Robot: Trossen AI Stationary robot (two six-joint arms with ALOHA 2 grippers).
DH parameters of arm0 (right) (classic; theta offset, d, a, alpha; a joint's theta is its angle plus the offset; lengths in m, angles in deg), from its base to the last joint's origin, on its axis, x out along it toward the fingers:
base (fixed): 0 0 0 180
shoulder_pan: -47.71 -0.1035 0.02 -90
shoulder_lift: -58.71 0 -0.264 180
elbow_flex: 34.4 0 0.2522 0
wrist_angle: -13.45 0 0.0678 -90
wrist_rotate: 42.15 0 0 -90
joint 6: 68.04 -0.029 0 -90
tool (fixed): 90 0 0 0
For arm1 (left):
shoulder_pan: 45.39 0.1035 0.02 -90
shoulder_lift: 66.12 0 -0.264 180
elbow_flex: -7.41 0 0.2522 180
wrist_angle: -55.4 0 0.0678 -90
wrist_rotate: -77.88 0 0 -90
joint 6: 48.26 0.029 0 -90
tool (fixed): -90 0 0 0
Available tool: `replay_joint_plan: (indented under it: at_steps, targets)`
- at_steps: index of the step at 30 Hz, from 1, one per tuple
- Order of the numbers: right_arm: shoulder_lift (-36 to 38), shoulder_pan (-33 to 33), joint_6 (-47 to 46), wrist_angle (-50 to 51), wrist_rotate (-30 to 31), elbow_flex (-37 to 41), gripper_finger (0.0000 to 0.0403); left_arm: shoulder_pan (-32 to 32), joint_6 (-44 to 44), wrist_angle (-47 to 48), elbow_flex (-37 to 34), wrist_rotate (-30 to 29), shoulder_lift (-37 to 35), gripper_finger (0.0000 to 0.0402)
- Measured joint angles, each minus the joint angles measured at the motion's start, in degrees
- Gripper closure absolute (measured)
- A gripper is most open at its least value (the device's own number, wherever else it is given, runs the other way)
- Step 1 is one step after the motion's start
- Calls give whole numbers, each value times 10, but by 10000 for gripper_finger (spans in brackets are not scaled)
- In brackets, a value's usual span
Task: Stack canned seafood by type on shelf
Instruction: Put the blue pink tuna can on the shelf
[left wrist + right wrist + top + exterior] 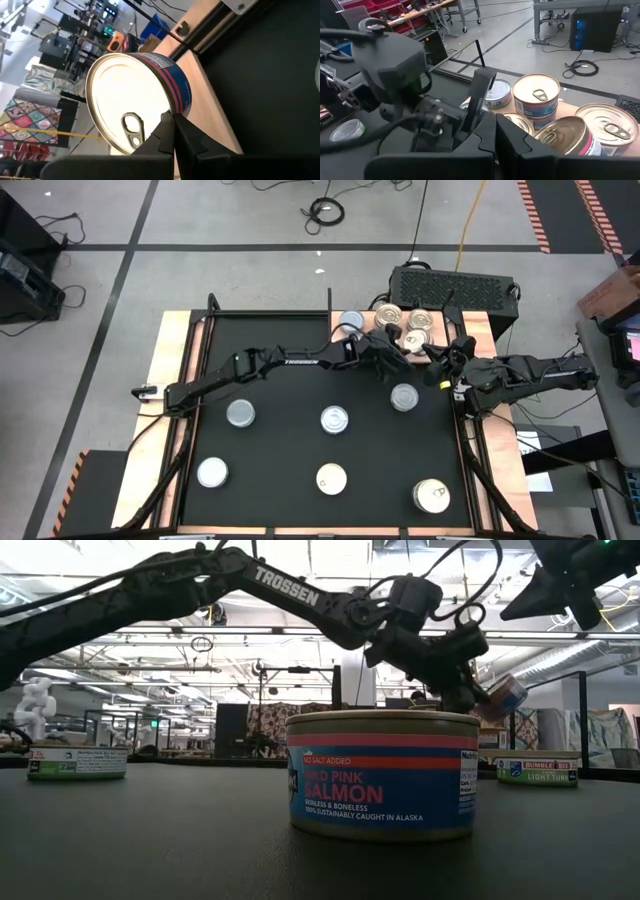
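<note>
Left tool: clamped on a pull-tab can, held tilted in the air beside the shelf, likely to add it to the gold-top stacks there.
Right tool: closed, empty, waiting at the shelf's near edge.
Shelf cans: gold-top tins grouped together, one silver tin apart.
Desk: six cans still loose on the black mat.

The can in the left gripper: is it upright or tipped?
Tipped. The can leans in the left gripper, its pull-tab top facing sideways, above the wooden shelf.
</note>
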Motion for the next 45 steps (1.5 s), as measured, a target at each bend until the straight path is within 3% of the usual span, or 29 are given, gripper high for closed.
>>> replay_joint_plan:
  at_steps: [11, 45]
  targets:
    - [0, 0, 0, -13, 9, 0, 403, 8, 0, -28, 0, 27, 5, 402]
    - [0, 0, -7, -12, 4, 0, 403, 26, -29, 19, -1, 23, 11, 402]
